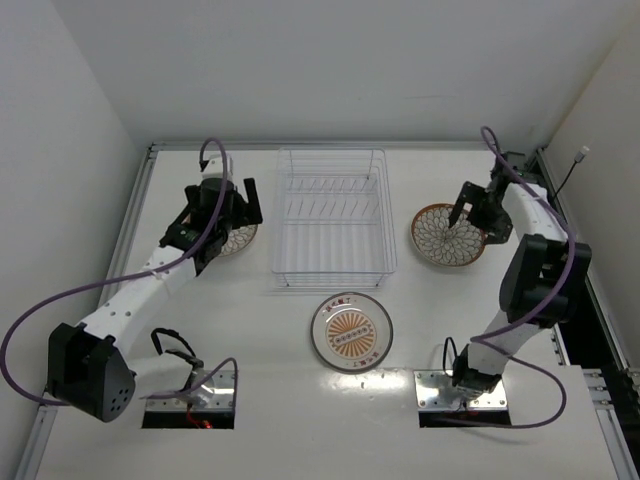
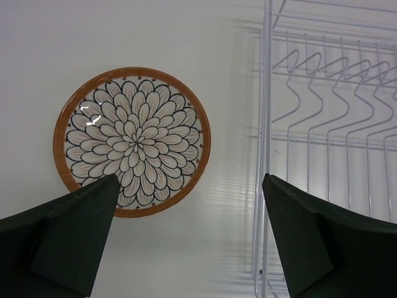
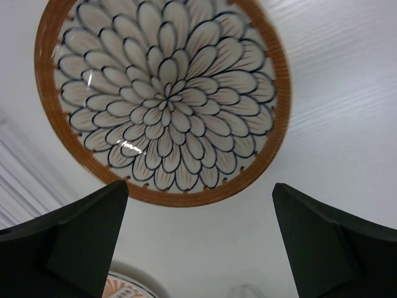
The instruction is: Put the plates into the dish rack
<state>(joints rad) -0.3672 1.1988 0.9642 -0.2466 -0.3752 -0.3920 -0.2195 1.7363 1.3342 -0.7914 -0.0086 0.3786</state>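
While we hang over the table, dish rack toward its far edge, sunburst plate between rack and near edge, left petal plate below our left gripper, right petal plate below our right gripper, both spread wide, empty.

No writing, label, brand, number or sign can be read in any view. The sunburst plate, lying nearer the arm bases than either pair of jaws, has small reddish marks on its rim that might be characters, but they are too small to make out. The left petal plate, just ahead of the left gripper and its jaws, and the right petal plate, just ahead of the right gripper and its jaws, carry only pattern.
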